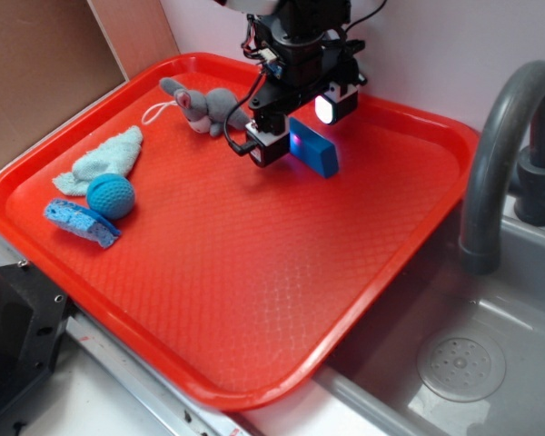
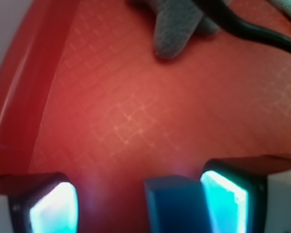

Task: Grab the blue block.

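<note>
Blue block [image 2: 174,206] against one pad of the spread claw [image 2: 140,204], over red tray [image 1: 254,272].

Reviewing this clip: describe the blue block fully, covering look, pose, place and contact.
The blue block is a small, smooth, solid medium-blue brick with sharp edges. It stands on a long edge, a broad face toward the exterior camera, at the far side of the red tray, right of the grey plush mouse. It sits between the fingers of the open gripper. In the wrist view it lies against one lit pad with a clear gap to the other. Whether it rests on the tray is unclear.
</note>
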Controlling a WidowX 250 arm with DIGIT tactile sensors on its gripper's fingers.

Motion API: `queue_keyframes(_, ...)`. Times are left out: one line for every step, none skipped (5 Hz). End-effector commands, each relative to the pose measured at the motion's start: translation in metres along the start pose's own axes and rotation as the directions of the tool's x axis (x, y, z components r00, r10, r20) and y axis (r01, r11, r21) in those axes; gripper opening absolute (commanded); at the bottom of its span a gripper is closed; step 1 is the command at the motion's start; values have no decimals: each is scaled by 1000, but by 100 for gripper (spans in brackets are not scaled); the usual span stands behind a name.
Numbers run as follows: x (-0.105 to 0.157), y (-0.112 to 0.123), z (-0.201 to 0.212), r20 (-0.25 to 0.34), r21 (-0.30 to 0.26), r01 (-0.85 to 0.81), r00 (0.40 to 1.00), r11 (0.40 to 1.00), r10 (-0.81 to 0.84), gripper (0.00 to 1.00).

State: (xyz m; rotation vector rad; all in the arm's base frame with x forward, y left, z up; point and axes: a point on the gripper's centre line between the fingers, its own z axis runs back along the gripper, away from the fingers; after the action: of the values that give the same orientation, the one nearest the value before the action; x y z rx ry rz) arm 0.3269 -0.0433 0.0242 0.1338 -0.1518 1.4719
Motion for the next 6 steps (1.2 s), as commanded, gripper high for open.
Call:
queue_keyframes(12,-5,13,-54,-75,10,998,997,-14,0)
queue_keyframes(11,-4,12,-78,-85,9,997,996,-16,0)
queue_keyframes(12,-3,14,-61,-83,-7,998,997,2,0)
queue_keyframes(26,9,39,-105,-130,7,994,992,-21,0)
queue_keyframes(43,30,85,-134,-238,228,955,944,-265,0)
queue_keyframes(47,47,134,-128,-329,433,860,839,-494,0)
